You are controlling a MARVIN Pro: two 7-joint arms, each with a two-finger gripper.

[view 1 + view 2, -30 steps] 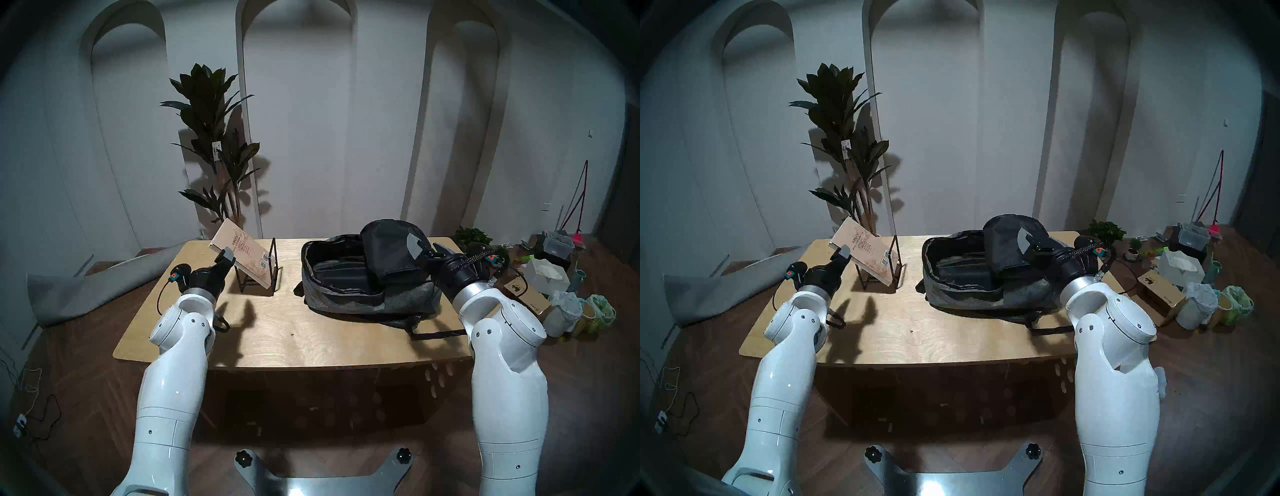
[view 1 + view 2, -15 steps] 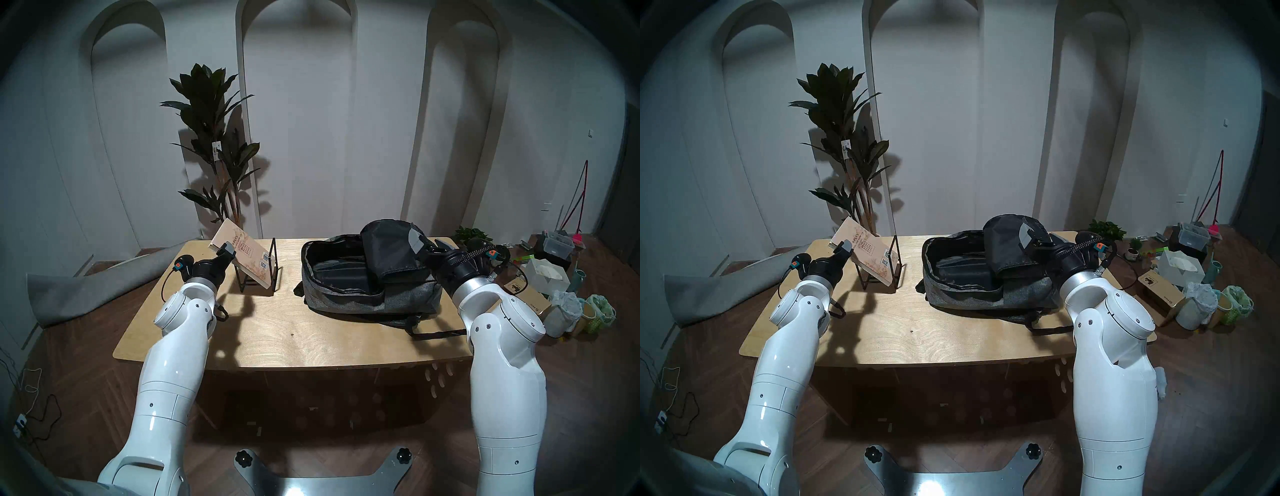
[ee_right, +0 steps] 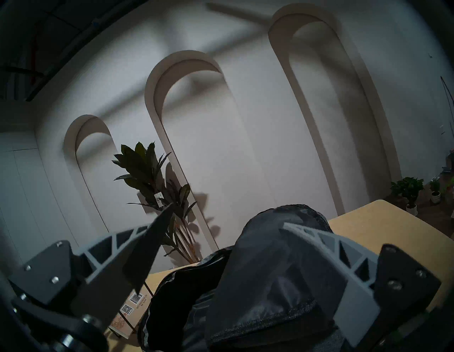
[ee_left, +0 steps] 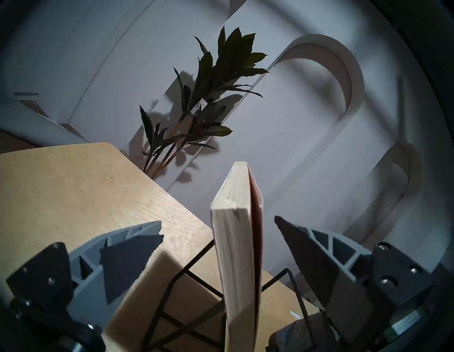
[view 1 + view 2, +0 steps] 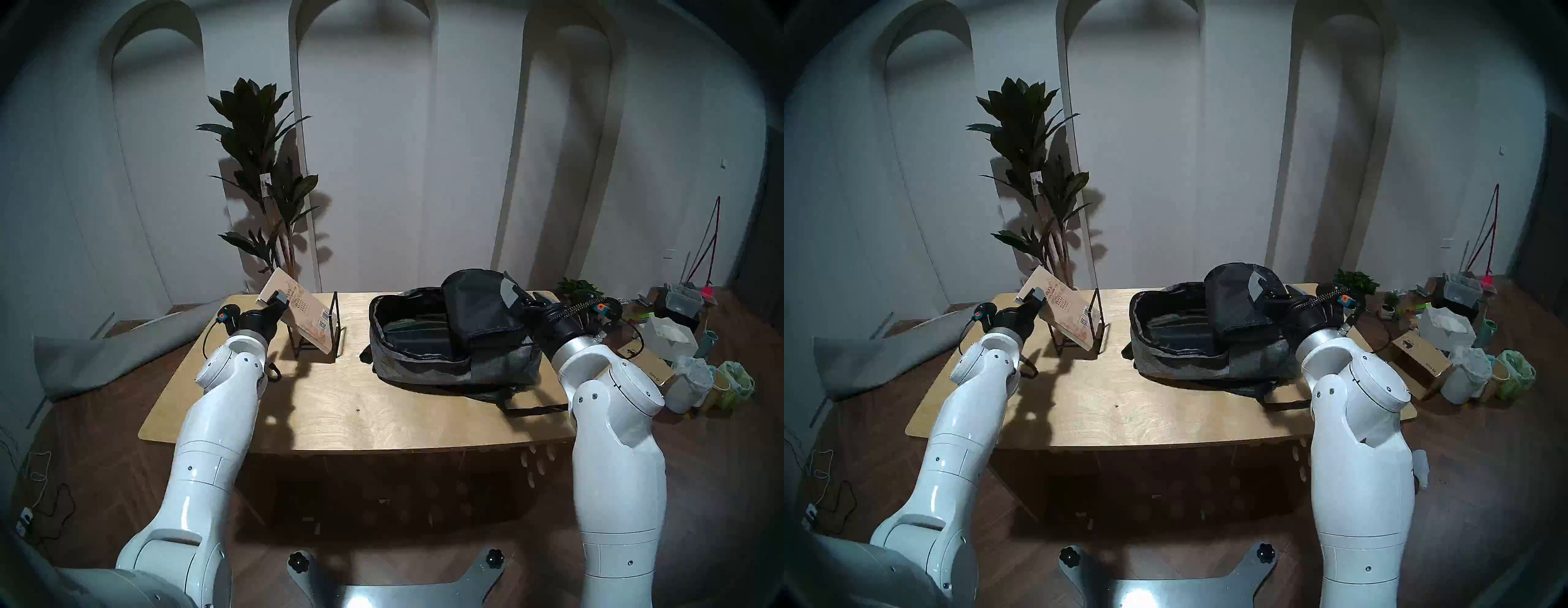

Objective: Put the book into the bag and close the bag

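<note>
A white wall with arched niches is seen behind a pale plywood table point(image 5: 382, 407). A tall dark-leaved plant point(image 5: 263, 170) stands behind it. The grey fabric bag point(image 5: 454, 339) lies unzipped on the table's right, its black-lined flap folded back between the spread fingers of the right gripper point(image 3: 222, 248), which grips nothing. The thin tan book point(image 4: 235, 250) is propped tilted in a black wire stand point(image 5: 335, 327) at the left; the left gripper point(image 4: 218, 233) is opened wide astride its upper corner, not touching.
</note>
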